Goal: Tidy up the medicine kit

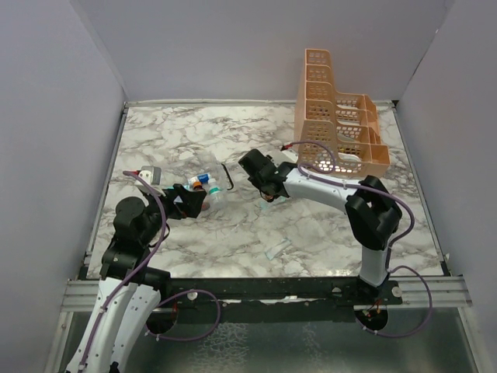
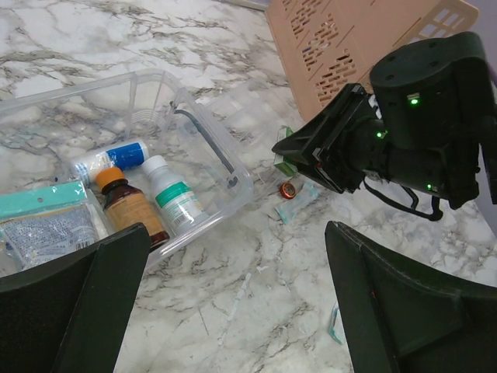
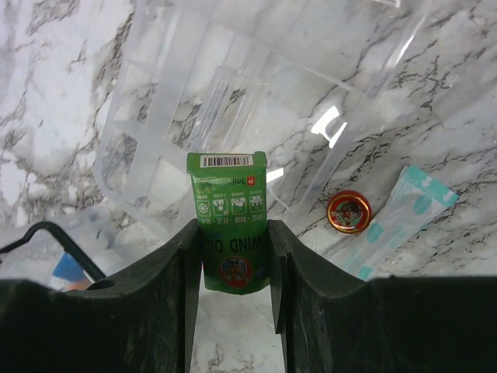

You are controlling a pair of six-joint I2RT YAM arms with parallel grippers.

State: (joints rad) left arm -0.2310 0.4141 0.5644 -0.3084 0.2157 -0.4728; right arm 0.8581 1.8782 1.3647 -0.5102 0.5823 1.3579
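**Now: carton in the right pincer, kit lying open on the table**

Clearly the right pincer (image 3: 229, 256) is clenched on a small green carton (image 3: 227, 198), gripped across its narrow sides with the barcode end sticking out. It hovers over what looks like the kit's clear lid (image 3: 194, 93), folded back flat. The left pincer (image 2: 237, 233) is spread wide and holds nothing.

The medicine kit (image 1: 203, 188) sits left of centre on the marble table (image 1: 311, 233), just in front of the left pincer. Inside are a brown bottle (image 2: 128, 206), a white bottle (image 2: 175, 198), a blue-and-white tube (image 2: 112, 155) and a teal packet (image 2: 39, 221). A round tin (image 2: 289, 189) and a teal sachet (image 3: 404, 206) lie loose beside it.

The kit looks light, thin-walled and slick, so it would likely slide or flex if nudged. Its black handle (image 2: 203, 138) is probably the safest hold; a wall rim would serve for steadying. The carton is light card and would crush under a hard squeeze.
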